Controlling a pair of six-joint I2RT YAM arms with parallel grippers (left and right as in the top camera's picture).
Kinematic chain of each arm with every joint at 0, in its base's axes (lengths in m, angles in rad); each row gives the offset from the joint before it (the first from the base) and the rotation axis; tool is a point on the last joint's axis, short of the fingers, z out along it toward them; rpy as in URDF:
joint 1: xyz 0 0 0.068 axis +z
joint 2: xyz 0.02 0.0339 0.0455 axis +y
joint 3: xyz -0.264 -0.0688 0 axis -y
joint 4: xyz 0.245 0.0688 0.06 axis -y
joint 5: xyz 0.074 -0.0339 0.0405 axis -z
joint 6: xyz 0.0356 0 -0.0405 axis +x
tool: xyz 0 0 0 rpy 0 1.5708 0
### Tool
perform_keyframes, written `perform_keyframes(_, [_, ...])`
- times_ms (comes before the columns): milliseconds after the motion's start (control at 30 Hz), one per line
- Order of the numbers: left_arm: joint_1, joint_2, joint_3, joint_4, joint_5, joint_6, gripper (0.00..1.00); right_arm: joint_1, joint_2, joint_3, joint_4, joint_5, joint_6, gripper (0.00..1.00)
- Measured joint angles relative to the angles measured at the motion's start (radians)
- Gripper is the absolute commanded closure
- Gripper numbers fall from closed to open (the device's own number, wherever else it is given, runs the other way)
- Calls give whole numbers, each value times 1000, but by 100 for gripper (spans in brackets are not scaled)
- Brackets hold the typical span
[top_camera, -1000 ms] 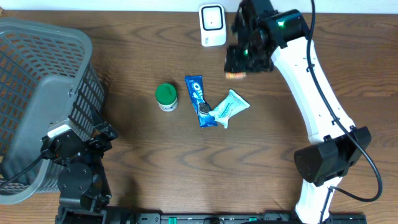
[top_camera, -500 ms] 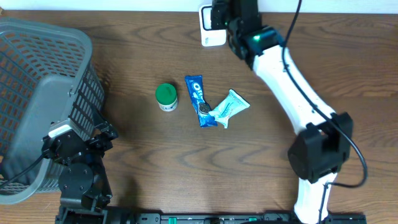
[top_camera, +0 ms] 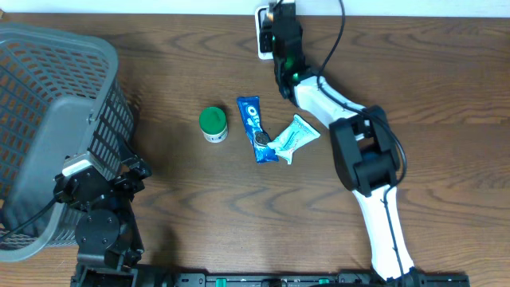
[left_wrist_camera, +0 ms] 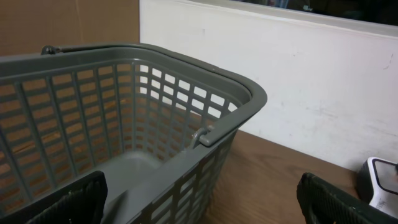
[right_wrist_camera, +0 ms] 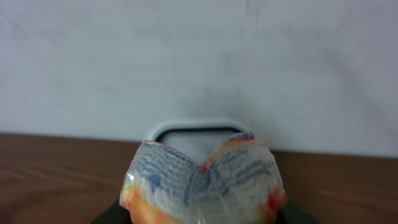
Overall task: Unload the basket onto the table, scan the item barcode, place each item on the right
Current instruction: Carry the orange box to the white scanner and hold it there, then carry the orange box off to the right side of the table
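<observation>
Packet [right_wrist_camera: 202,180]: I judge it a light, soft film pouch, crinkly and slippery, with contents that probably crush. A moderate pinch low on the body should do and leaves the printed faces clear; squeeze harder and the film may buckle and warp the code. It has a glossy wrapper, orange along the edges, and a white panel of fine print toward my wrist camera, creased into a V at the top. I can't pick out a barcode in that print, and the face toward the reader is hidden from me. My right gripper [top_camera: 280,28] has it clamped by the lower end, held up at the back edge of the table right in front of the scanner [right_wrist_camera: 196,132], whose dark window shows just behind the pouch's top. My left gripper [left_wrist_camera: 202,196] is wide open and empty, beside the basket [left_wrist_camera: 211,84]. Mid-table, well apart from the scanner, are a green-lidded tub [top_camera: 213,123], a blue Oreo pack [top_camera: 253,127] and a pale teal pouch [top_camera: 295,135]; the last two are touching.
</observation>
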Motion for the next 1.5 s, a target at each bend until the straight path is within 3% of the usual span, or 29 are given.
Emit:
perform_keyframes(600, [-1,2,-159,110,11,18,2,-21,45,-1,2,-16,-90,66])
perform_keyframes(867, [0,6,-190,214,37,18,2,-18,-124,-13,-343,-17,-121,66])
perform_keyframes(1133, [2,8,-190,183,370,136,2,-34,-544,-11,-673,-15,-129,67])
perform_keyframes(1300, [2,8,-191,159,515,164,2,-126,-732,5,-932,-13,-131,71])
perform_keyframes(1500, [2,8,-220,214,576,174,2,-282,-739,5,-1197,-12,-131,73])
